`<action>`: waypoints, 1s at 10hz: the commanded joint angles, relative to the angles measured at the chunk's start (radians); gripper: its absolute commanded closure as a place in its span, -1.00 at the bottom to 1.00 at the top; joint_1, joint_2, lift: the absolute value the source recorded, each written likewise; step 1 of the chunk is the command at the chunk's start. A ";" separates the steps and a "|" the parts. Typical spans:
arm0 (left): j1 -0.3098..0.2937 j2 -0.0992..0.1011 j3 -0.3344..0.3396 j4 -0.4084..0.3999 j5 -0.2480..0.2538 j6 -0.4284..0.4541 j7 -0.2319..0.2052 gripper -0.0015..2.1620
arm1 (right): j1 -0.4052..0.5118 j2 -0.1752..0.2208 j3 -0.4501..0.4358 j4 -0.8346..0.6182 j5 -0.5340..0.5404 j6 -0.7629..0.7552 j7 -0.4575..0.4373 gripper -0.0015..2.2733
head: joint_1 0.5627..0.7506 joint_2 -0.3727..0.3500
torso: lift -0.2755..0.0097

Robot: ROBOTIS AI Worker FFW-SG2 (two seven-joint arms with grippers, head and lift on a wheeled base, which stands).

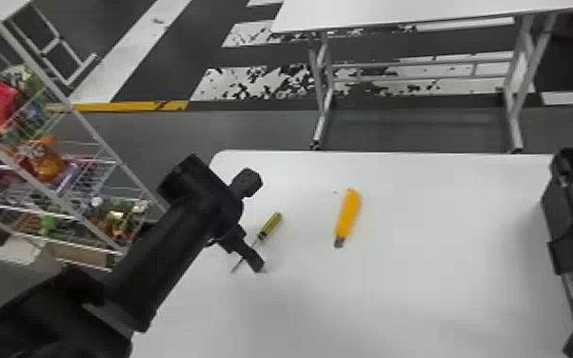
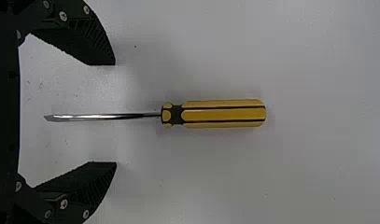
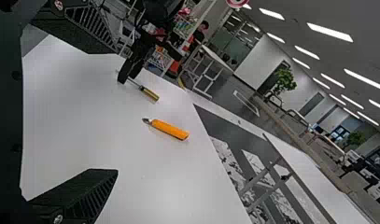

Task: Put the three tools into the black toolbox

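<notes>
White table (image 1: 419, 285), grey floor (image 1: 252, 128); screwdriver (image 2: 220, 113), orange cutter (image 1: 348, 214), black toolbox (image 1: 564, 214)

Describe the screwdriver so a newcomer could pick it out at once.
On the white table, look toward the end away from the black toolbox, by the left gripper. The screwdriver lies there, thin metal shaft and yellow handle striped with black. Its neighbour, the knife, is plain orange-yellow, with only a short bit of metal showing.
</notes>
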 commanded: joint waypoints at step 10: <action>0.012 -0.001 0.033 -0.061 0.010 0.005 0.013 0.25 | -0.038 -0.009 0.000 0.058 0.003 -0.018 -0.002 -0.94 | 0.41 0.73 | 0.57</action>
